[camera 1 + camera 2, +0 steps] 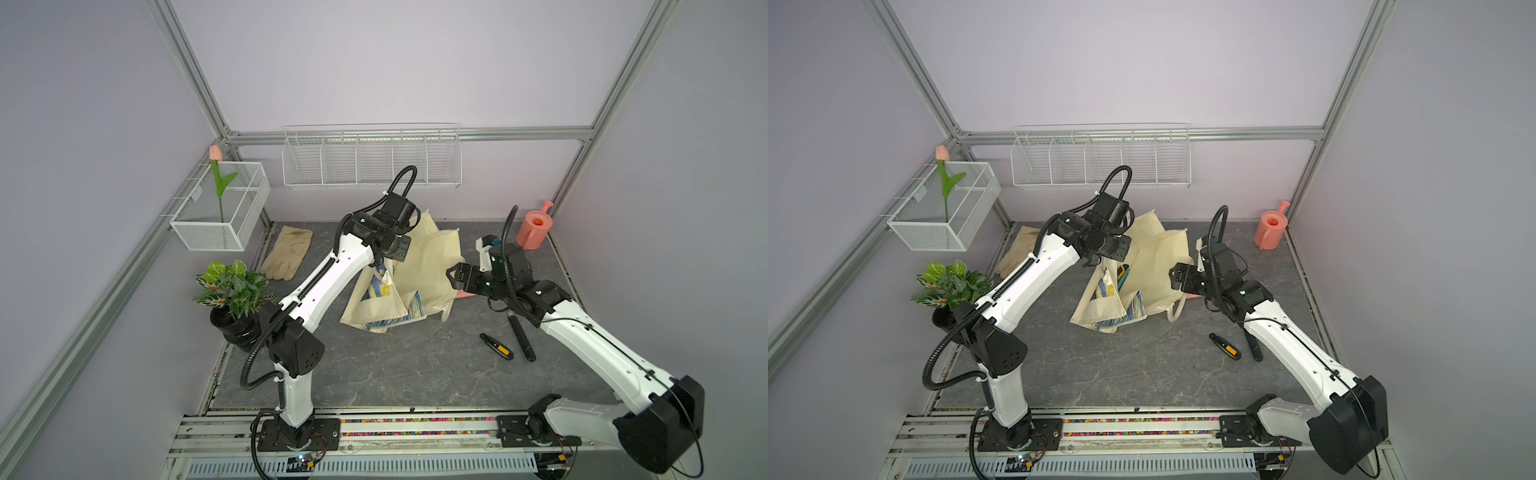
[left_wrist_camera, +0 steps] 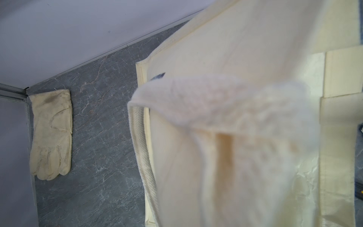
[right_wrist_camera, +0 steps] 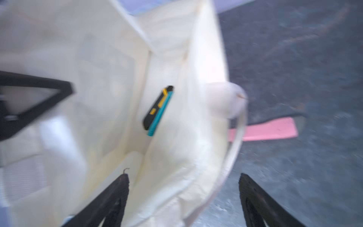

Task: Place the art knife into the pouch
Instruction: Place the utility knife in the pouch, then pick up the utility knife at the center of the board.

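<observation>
**Grey marbled desk [image 1: 374,374]: art knife [image 3: 158,111] inside pouch [image 1: 428,266]**

Seen mid-desk, cream pouch with starry print, raised rim pinched by left tool [image 1: 390,253], shut tight on the fabric. Art knife, black, yellow and teal, lying against the inner lining. At the pouch's right edge, right tool [image 3: 184,175], jaws spread wide. Second black-and-yellow cutter [image 1: 496,345] near right; beige gloves [image 1: 286,253] far left.

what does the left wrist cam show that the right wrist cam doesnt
Only the left wrist: a glove lying flat on the table. Only the right wrist: the open right gripper, a black, yellow and teal knife inside the bag, and a pink strip. Both: the cream bag and the grey table.
</observation>
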Action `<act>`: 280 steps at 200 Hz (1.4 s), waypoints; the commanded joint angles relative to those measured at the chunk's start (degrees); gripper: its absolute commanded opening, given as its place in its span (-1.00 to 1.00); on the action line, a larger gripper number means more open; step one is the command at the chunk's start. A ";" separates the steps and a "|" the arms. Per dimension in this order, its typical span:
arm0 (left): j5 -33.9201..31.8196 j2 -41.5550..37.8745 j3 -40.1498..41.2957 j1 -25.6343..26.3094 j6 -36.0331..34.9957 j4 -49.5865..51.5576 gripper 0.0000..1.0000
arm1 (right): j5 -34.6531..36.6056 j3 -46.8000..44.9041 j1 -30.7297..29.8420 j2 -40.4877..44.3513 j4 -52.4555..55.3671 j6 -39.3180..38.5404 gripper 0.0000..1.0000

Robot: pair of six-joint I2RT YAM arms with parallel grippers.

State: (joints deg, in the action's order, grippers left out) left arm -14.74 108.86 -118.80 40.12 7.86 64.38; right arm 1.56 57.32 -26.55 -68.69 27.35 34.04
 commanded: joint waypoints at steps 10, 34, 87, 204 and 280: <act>-0.81 -0.92 0.19 -0.30 -0.28 -0.30 -1.00 | 3.80 -8.00 4.48 4.82 10.94 -0.33 0.80; -0.39 -1.21 0.69 -0.28 -0.04 -0.17 -1.00 | 2.99 -12.85 11.97 7.30 11.77 -0.20 0.78; -0.70 -3.23 4.82 -0.30 0.30 -1.87 -1.00 | 0.22 -13.92 26.00 6.66 14.65 -5.20 0.77; 3.00 -9.24 8.70 -0.28 -2.76 -11.20 -1.00 | -3.53 -15.84 32.24 -8.67 12.37 -10.23 0.59; 3.01 -11.98 10.92 -0.27 -2.64 -12.78 -1.00 | -0.27 -15.05 27.93 -15.35 11.39 -9.95 0.44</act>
State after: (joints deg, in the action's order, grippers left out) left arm -11.25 99.42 -108.64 40.12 5.52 55.88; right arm -0.01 42.11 2.55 -82.11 39.44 24.49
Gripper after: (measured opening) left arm 0.049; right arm 0.727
